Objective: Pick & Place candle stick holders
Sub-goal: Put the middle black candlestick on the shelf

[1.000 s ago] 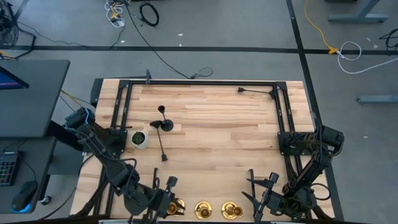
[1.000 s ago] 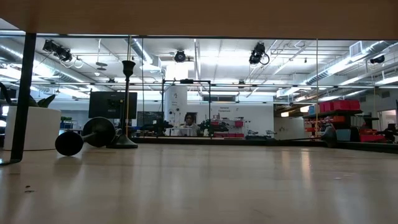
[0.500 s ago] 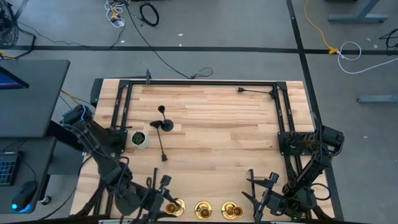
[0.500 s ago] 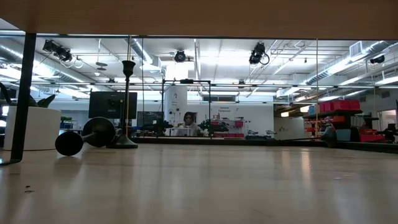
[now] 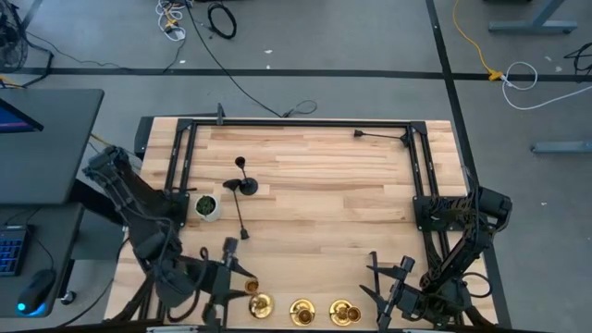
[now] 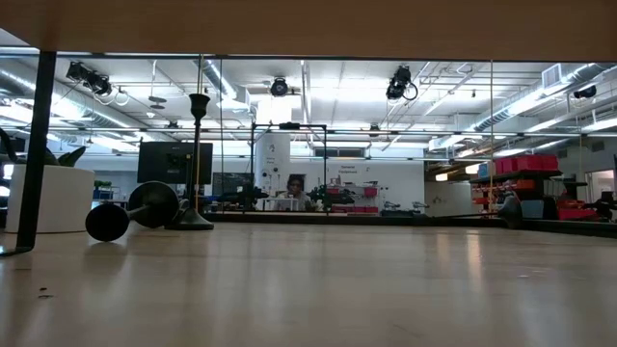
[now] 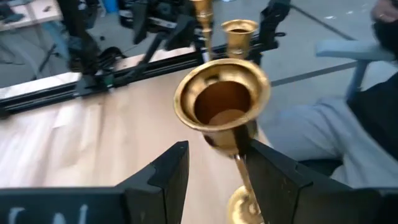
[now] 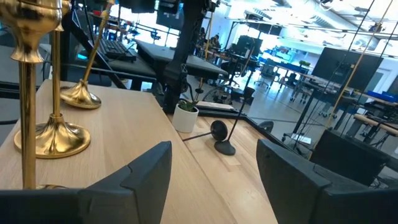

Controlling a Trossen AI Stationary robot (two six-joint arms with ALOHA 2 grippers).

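Right wrist view: nearest shiny brass-gold candle stick holder [image 8: 26,74] is cut off by the frame edge, its base unseen. High view: three matte black candle stick holders [image 5: 242,185] overlap; individual outlines too small to separate.

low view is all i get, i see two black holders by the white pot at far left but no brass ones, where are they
observer: The three brass holders stand in a row along the table's near edge, outside your picture.
operator: is the left gripper holding one
observer: No. The left gripper is open, and the leftmost brass holder shows tilted between its spread fingers.
operator: and the right arm
observer: The right gripper waits open at the near edge, to the right of the row.
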